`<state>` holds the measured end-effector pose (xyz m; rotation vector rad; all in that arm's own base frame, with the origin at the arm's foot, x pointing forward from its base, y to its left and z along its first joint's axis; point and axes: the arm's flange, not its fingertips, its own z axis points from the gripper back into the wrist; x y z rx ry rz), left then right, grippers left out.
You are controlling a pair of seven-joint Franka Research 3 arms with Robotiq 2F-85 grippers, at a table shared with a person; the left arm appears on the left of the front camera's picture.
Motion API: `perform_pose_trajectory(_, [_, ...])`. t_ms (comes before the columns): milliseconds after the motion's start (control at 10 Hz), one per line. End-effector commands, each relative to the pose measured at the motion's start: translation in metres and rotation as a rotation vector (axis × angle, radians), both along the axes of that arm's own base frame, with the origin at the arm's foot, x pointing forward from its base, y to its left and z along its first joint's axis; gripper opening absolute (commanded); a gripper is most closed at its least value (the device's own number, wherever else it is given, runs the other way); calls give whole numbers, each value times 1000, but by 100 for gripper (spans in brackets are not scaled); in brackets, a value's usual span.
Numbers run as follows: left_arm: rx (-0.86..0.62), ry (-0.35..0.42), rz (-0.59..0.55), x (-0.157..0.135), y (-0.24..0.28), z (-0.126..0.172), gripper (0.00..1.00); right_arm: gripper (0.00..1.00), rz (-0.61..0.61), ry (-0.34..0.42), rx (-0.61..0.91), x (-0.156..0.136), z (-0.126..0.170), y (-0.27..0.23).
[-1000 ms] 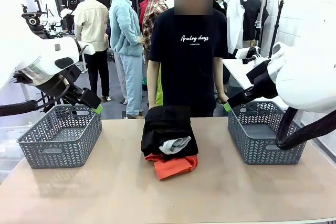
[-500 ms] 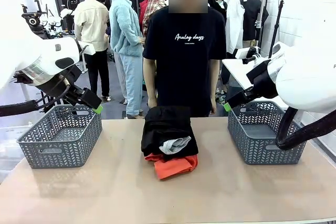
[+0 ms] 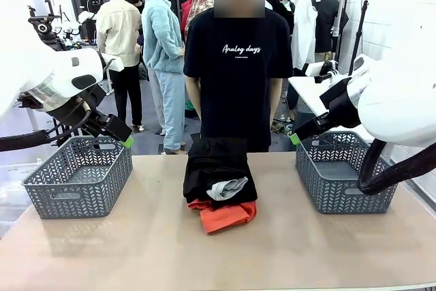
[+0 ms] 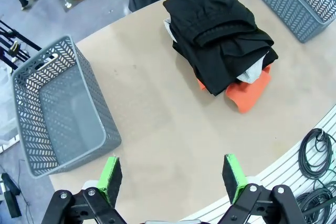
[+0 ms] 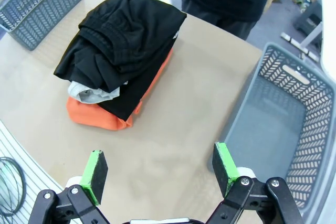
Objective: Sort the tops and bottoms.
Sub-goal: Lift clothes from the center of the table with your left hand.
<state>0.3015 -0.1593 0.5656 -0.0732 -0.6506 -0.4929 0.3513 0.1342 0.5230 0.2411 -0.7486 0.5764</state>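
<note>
Table [image 3: 136, 250]: pale wooden top; the folded pile lies mid-table, nearer the far edge, between the two baskets and well apart from both.
Left basket [image 3: 78, 199]: grey plastic lattice, at the left; nothing shows inside it.
Right basket [image 3: 340, 189]: same make, at the right; nothing shows inside it.
Black bottoms [image 3: 214, 165]: top of the pile, the biggest piece; soft, limp cloth, likely the heaviest of the three; it will probably unfold and trail when lifted, so a pinch on the thick folded ridge on top seems the safest hold.
Orange-red top [image 3: 228, 215]: bottom of the pile, its near end sticking out from under the black; light and floppy; that free near edge is the place to grip it.
Light grey top [image 3: 228, 187]: smallest, sandwiched between the other two with only a crumpled bit showing at the near side; very light, and likely to drag along with a neighbour.
Left gripper [image 4: 172, 174]: fingers spread wide, nothing between them; it hangs over the table, beside the left basket's inner side.
Right gripper [image 5: 160, 167]: fingers spread wide, nothing held; it hangs over the table, beside the right basket's inner side.
Writing: "Analog days" in white script on the person's black T-shirt [image 3: 240, 49], with a smaller line beneath too small to read; no label can be made out on the garments.
</note>
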Motion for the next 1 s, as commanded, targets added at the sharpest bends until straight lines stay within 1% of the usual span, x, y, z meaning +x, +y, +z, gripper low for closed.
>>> perform_pose_trajectory(0, [0,0,0,0,0,0,100,100,6,-9,2,2,-1,0])
perform_pose_trajectory(100, [38,42,-29,24,-11,0,100,100,6,-9,2,2,-1,0])
perform_pose_trajectory(200, [86,45,-20,55,-32,-5,100,100,6,-9,2,2,-1,0])
perform_pose_trajectory(300, [115,71,-6,90,-58,-12,100,100,6,-9,2,2,-1,0])
perform_pose_trajectory(400, [141,96,15,118,-79,-22,100,100,6,-9,2,2,-1,0])
perform_pose_trajectory(500, [147,135,31,139,-98,-33,100,100,6,-9,2,2,-1,0])
perform_pose_trajectory(600, [140,144,89,155,-112,-40,100,100,6,-9,2,2,-1,0])
perform_pose_trajectory(700, [133,145,143,166,-119,-41,100,100,6,-9,2,2,-1,0])
perform_pose_trajectory(800, [118,142,11,140,-93,-51,100,100,6,-9,2,2,-1,0])
perform_pose_trajectory(900, [118,142,11,140,-93,-51,100,100,6,-9,2,2,-1,0])
